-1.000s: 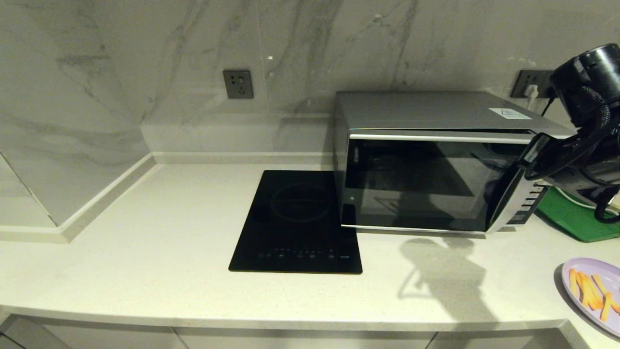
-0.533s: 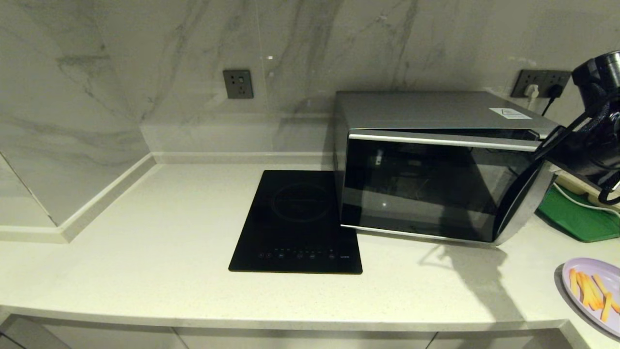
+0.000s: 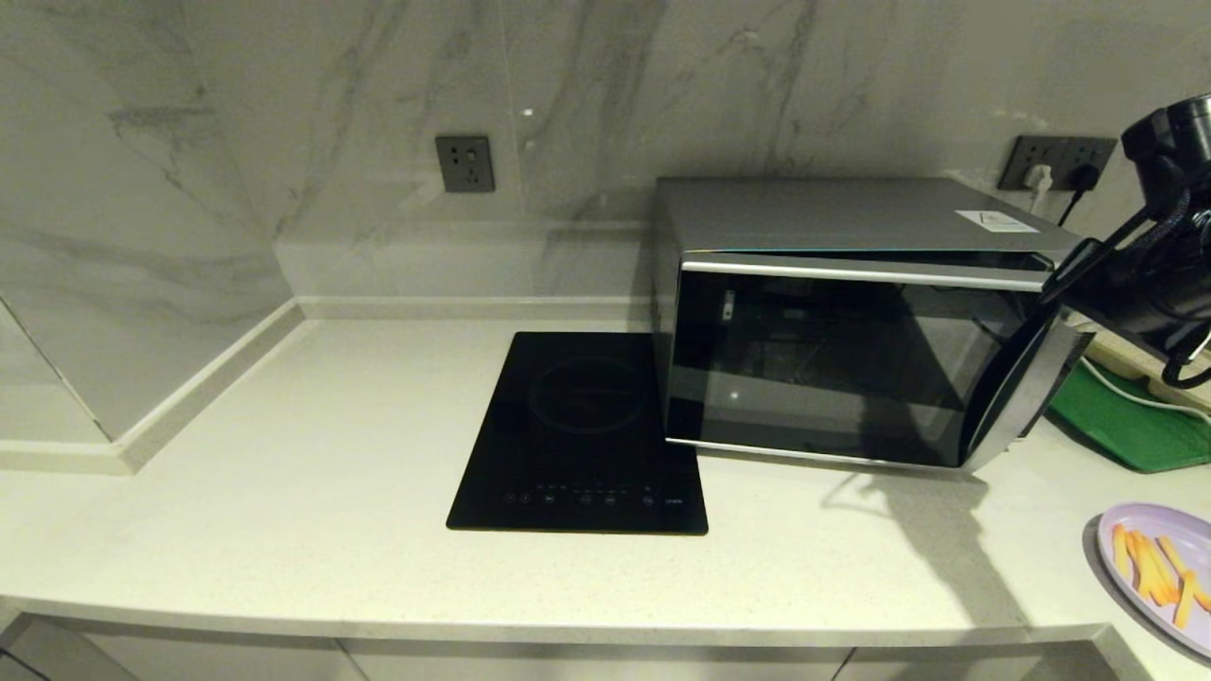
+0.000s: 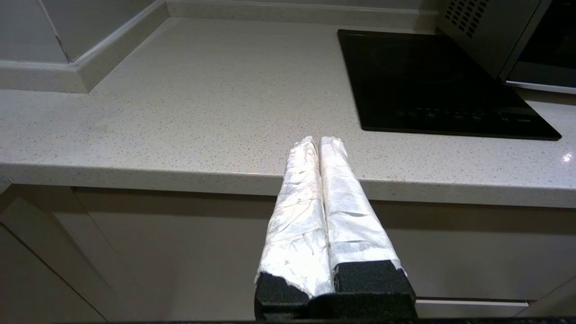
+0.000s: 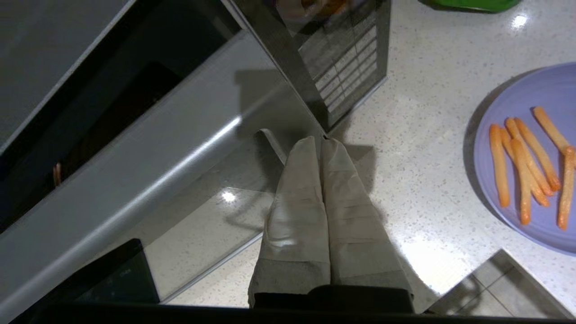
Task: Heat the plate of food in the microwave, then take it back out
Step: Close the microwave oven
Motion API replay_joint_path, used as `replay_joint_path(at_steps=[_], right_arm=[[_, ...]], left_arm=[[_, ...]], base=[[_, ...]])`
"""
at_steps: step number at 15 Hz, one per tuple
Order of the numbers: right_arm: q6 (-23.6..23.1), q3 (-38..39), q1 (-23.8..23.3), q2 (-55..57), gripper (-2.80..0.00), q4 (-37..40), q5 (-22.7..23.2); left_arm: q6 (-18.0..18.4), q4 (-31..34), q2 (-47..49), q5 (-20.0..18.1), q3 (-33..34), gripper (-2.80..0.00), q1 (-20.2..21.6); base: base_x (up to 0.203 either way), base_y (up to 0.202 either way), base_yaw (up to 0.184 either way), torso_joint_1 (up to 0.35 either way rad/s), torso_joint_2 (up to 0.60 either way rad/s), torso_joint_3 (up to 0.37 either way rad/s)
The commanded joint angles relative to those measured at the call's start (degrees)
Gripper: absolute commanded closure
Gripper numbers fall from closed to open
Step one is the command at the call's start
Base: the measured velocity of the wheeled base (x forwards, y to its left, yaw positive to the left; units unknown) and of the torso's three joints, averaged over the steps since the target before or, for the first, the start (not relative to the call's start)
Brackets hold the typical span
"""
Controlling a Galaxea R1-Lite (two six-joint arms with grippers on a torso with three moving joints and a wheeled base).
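Note:
The silver-grey microwave (image 3: 833, 213) stands at the back right of the counter. Its dark glass door (image 3: 833, 369) is ajar, with the right edge swung out toward me. My right gripper (image 5: 320, 141) is shut, holding nothing. Its tips sit at the door's free edge, beside the black keypad panel (image 5: 351, 67). In the head view only the right arm (image 3: 1135, 293) shows, by the door's upper right corner. The lilac plate (image 3: 1159, 567) with orange fries (image 5: 524, 175) lies on the counter at the front right. My left gripper (image 4: 319, 139) is shut and parked below the counter's front edge.
A flat black cooktop (image 3: 587, 435) lies just left of the microwave. A green board (image 3: 1126, 426) sits to its right, under the right arm. Wall sockets (image 3: 465, 164) are set in the marble backsplash. A low ledge borders the counter's left side.
The microwave door was shut and has swung ajar, right edge outward. My right arm drew back to the right with it. The plate and the left arm have not moved.

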Motion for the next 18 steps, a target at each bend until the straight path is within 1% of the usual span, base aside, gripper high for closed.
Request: replay_joint_path(at_steps=[1,3,9,10,13,16,18], right_arm=[[-0.1,-1.1,-0.1,0.0,0.00,0.1,1.4],[-2.6,-2.4,-1.2,0.3,0.00,0.1,4.4],[-3.4,-7.3,-5.7,7.1,0.00,0.1,5.2],[-3.4,-7.9,-5.9,7.7,0.00,0.1,5.3],[-3.5,-8.7,-5.9,7.7,0.00,0.2,7.7],[-4.6,-8.9,-5.9,6.7,0.00,0.4,7.6],[-4.5,-6.4,-5.9,4.4,0.00,0.5,6.7]], left_arm=[[0.0,0.0,0.0,0.0,0.0,0.00,0.0],[0.0,0.0,0.0,0.0,0.0,0.00,0.0],[0.0,0.0,0.0,0.0,0.0,0.00,0.0],[0.0,0.0,0.0,0.0,0.0,0.00,0.0],[0.0,0.0,0.0,0.0,0.0,0.00,0.0],[0.0,0.0,0.0,0.0,0.0,0.00,0.0],[0.0,0.0,0.0,0.0,0.0,0.00,0.0]], base=[[0.000,0.000,0.000,0.000,0.00,0.000],[0.000,0.000,0.000,0.000,0.00,0.000],[0.000,0.000,0.000,0.000,0.00,0.000],[0.000,0.000,0.000,0.000,0.00,0.000],[0.000,0.000,0.000,0.000,0.00,0.000],[0.000,0.000,0.000,0.000,0.00,0.000],[0.000,0.000,0.000,0.000,0.00,0.000]])
